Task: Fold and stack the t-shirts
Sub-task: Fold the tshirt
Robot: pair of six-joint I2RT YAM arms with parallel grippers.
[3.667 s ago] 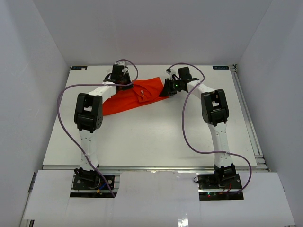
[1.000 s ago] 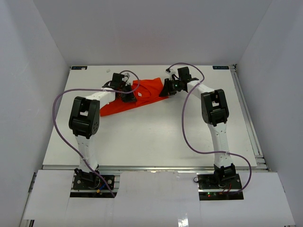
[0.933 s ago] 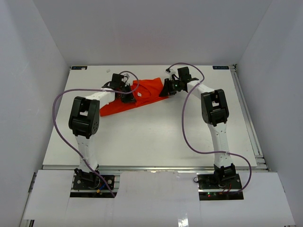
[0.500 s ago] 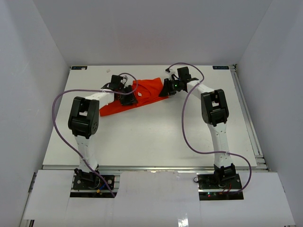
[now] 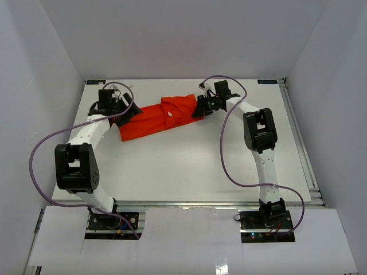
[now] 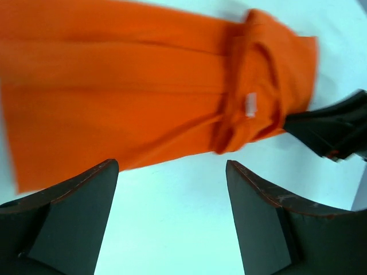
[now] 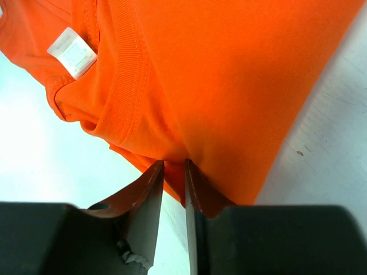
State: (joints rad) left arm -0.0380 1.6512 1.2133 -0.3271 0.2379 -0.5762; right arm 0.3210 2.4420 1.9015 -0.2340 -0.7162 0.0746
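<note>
The two arms are bolted at the near edge of the white table [image 5: 183,172]. The left arm [image 5: 74,166] bends up along the left edge and the right arm [image 5: 259,132] rises straight toward the far edge, so the middle of the table lies between them. Both reach into the far half, where the orange-red t-shirt [image 5: 155,117] lies as a long, loosely gathered band. Its left end points toward the left edge and sits a little nearer. Its right end lies about midway along the far edge, short of the edge itself. The left gripper [image 6: 172,167] sits at the shirt's left end with its fingers [image 6: 63,212] spread wide. Only bare table and the shirt's near hem show in the gap, and no cloth is between them; the tips are well above the table. The right gripper [image 7: 174,165] is at the shirt's right end. Its fingers are drawn almost together, opening to let go of a fold of the fabric at the shirt's edge. Just beyond the fingertips, the ribbed collar [image 7: 129,80] curls over in a bunch. A small white label [image 7: 71,51] lies face up inside the collar. From the left wrist the fabric looks smooth along most of its length and rumpled only at that far collar end.
</note>
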